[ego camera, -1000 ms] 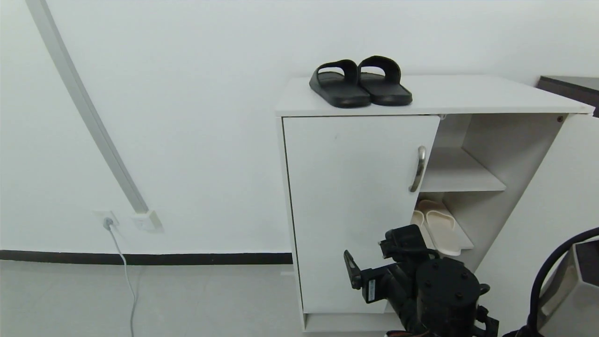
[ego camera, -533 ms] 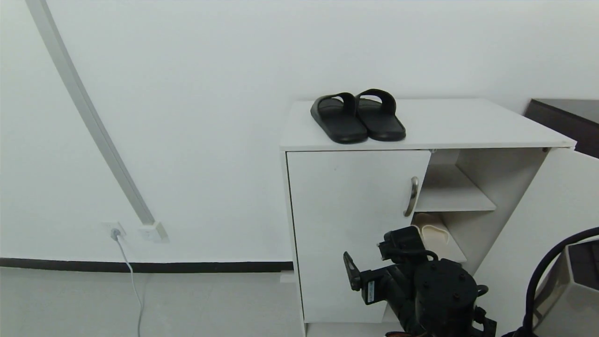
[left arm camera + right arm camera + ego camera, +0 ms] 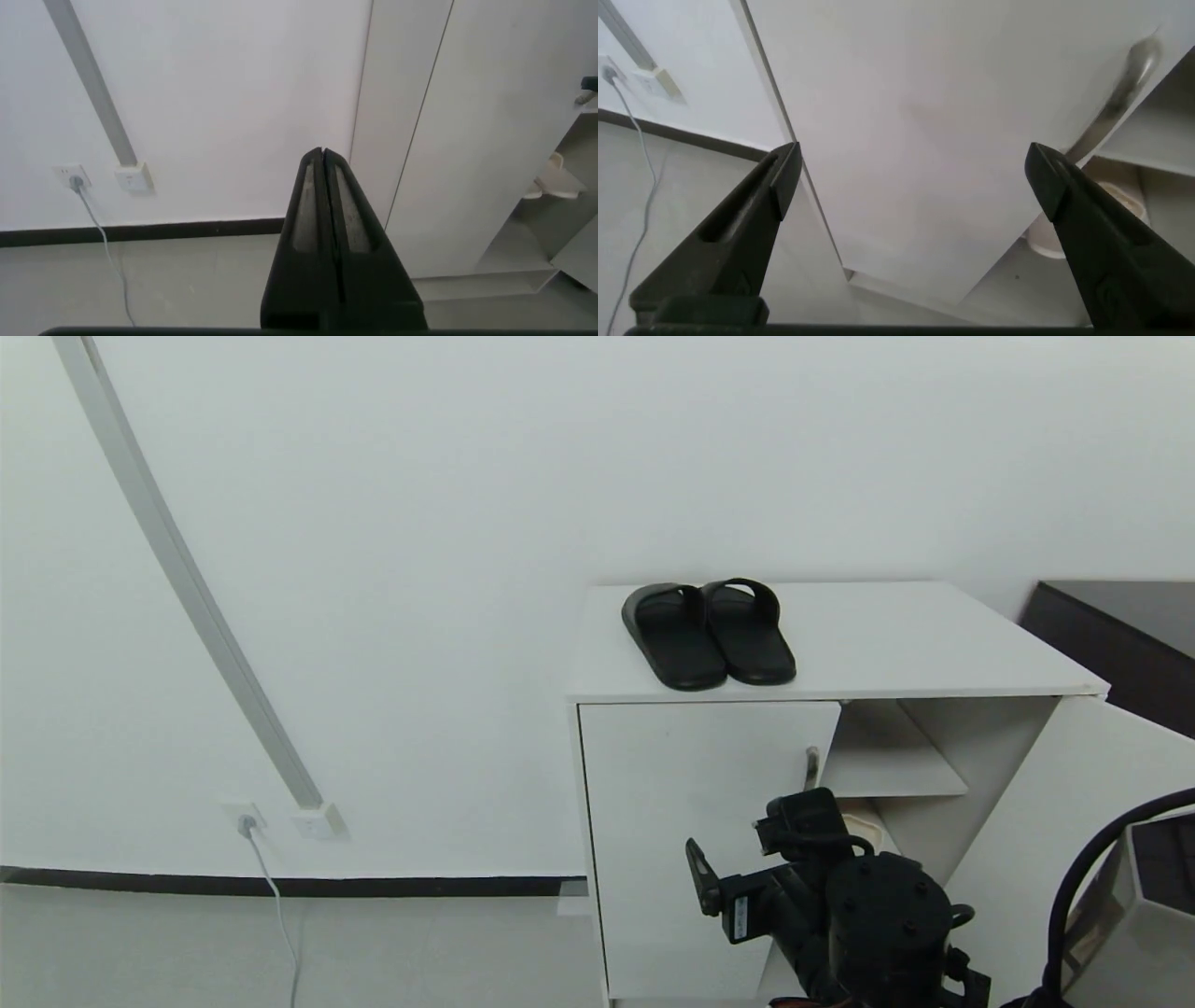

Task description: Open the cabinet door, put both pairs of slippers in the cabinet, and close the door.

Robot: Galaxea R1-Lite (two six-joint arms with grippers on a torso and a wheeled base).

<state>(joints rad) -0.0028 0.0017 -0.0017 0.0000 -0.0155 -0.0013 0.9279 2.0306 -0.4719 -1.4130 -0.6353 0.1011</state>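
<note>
Pincer status for you: left pincer point(image 3: 322, 163) has its fingers pressed together, holding nothing. Right pincer point(image 3: 912, 159) is spread wide and empty, facing the shut left door point(image 3: 952, 140) near its handle point(image 3: 1120, 103). You've got the black slippers point(image 3: 709, 635) side by side on top of the cabinet point(image 3: 887, 644), towards its left front. Right door point(image 3: 1074, 803) stands swung open. Cream slippers point(image 3: 1106, 210) sit inside on the lower shelf, partly hidden.
</note>
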